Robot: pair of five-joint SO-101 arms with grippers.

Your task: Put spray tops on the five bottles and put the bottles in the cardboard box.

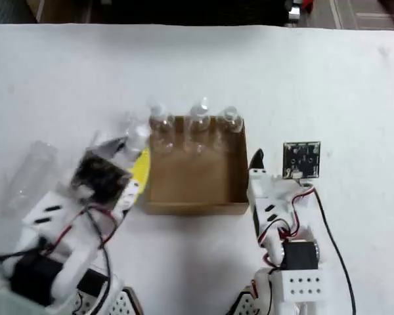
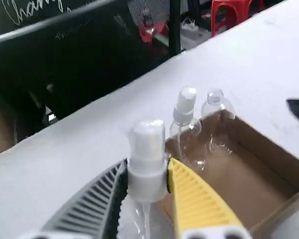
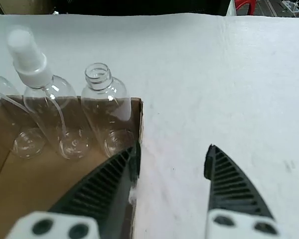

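The left arm reaches in from the near left corner of the table (image 1: 328, 79), wrist bent toward the cardboard box (image 1: 197, 209). The left gripper (image 2: 147, 175) has its grey and yellow fingers (image 2: 197, 199) pinching the collar of a white spray top (image 2: 147, 144), which sits on a clear held bottle (image 2: 134, 219). In the high view this bottle (image 1: 135, 134) stands roughly upright in the left gripper (image 1: 130, 154), just outside the box's left wall near its far corner. The right arm comes in from the near right, and the right gripper (image 3: 172, 167) hangs at the box's right wall with its fingers spread wide and gripping nothing. One finger is over the wall's edge and the other is over bare table; the high view places the right gripper (image 1: 256, 164) just beside that wall. Inside the box (image 3: 20, 189), three clear bottles stand upright in a row against the far wall. The middle bottle (image 3: 50, 112) wears a spray top with its tube running down inside, and the right-hand bottle (image 3: 103, 102) has a bare, open neck. The left-hand bottle (image 1: 161, 126) is too unclear to tell. Another clear bottle (image 1: 31, 169) lies on its side on the table, well left of the box. A small circuit board (image 1: 302, 159), the wrist camera, is mounted on the right gripper.
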